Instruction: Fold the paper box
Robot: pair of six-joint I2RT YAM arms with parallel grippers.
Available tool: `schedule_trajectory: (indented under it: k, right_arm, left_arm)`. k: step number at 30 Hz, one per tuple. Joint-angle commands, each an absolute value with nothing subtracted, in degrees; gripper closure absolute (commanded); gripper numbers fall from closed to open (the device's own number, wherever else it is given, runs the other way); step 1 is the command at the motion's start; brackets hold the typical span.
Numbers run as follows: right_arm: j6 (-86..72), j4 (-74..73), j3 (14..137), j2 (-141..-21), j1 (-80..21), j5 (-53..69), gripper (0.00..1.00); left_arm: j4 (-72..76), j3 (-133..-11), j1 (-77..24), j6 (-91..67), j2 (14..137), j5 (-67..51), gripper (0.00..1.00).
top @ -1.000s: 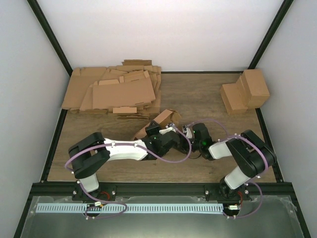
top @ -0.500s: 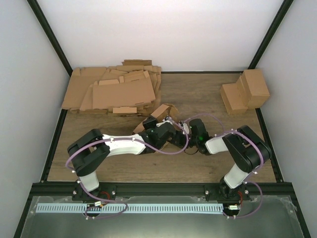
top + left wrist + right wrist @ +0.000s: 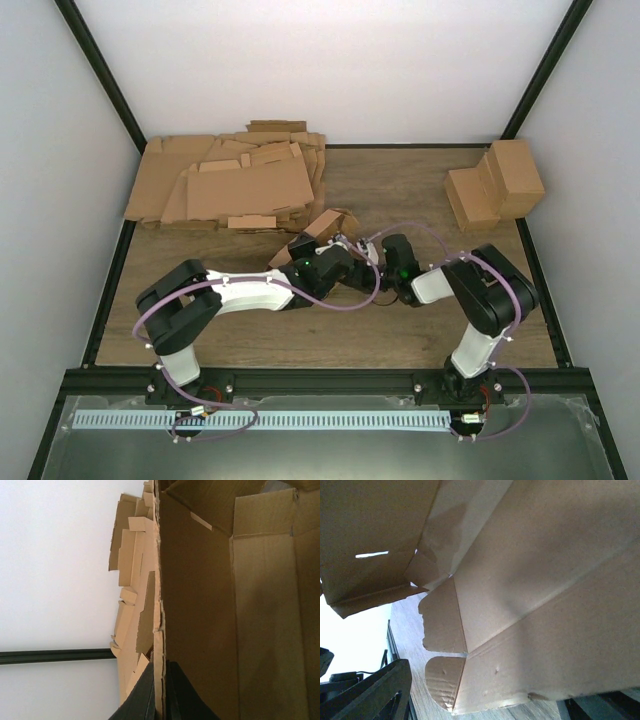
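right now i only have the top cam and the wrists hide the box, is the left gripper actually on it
observer: yes. In the left wrist view the left gripper is shut on a raw edge of the paper box.
operator: and the right one
observer: in the right wrist view the right gripper looks open, its jaws wide apart and nothing pinched.
operator: any flaps loose underneath
observer: two rounded tabs stick out unfolded from the box's underside, with the wooden table visible beyond them.
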State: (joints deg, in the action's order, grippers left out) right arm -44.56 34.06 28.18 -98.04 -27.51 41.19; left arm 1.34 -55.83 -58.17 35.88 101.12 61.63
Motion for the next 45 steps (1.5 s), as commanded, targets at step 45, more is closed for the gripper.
schedule_trajectory:
  k: [45]
  right_arm:
    - [-36.92, 22.52, 23.4, -89.04, -24.84, 31.81, 0.23]
  left_arm:
    - [-3.56, -58.98, -57.48, 29.64, 103.41, 61.42, 0.96]
